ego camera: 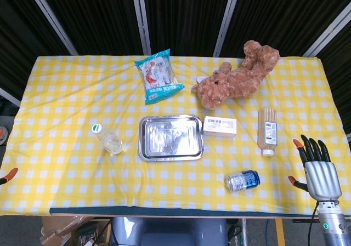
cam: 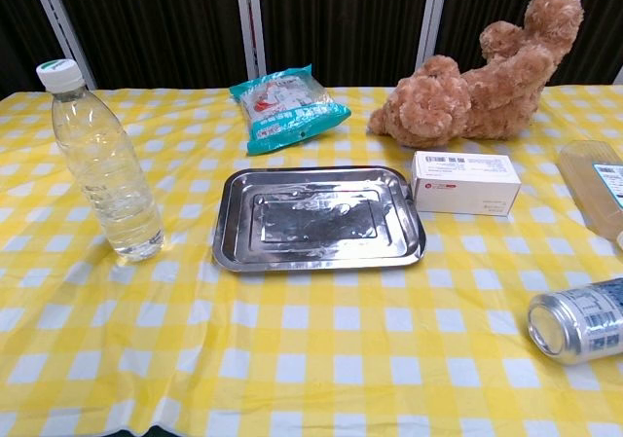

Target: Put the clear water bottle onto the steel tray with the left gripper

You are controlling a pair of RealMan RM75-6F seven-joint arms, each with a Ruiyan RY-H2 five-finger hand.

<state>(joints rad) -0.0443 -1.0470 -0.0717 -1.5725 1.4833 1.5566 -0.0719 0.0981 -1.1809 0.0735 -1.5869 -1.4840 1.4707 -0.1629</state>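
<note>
The clear plastic water bottle [cam: 102, 164] stands upright left of the empty rectangular steel tray [ego camera: 170, 155] at mid-desk, untouched, so the reach is short. Only an orange fingertip of the left hand [ego camera: 9, 174] shows at the desk's left edge; I cannot tell its state. The right hand [ego camera: 318, 166] hovers, fingers apart, holding nothing, near the front right corner.

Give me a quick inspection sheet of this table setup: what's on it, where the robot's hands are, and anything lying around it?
Surface: table under a yellow and white checked cloth, slightly wrinkled.
Job's things: clear water bottle upright, capped, left of the steel tray; they do not touch. Tray holds nothing.
Clutter: teddy bear lying behind the tray; teal snack bag; white box right of the tray; tan bottle on its side; blue can on its side near the front edge.
Hands: right hand at the table's right edge, fingers apart, holding nothing; left hand only an orange tip at the frame's left edge.
Cables: a black one at the right wrist, others under the table's front edge.
Surroundings: dark panels with pale frames behind.
</note>
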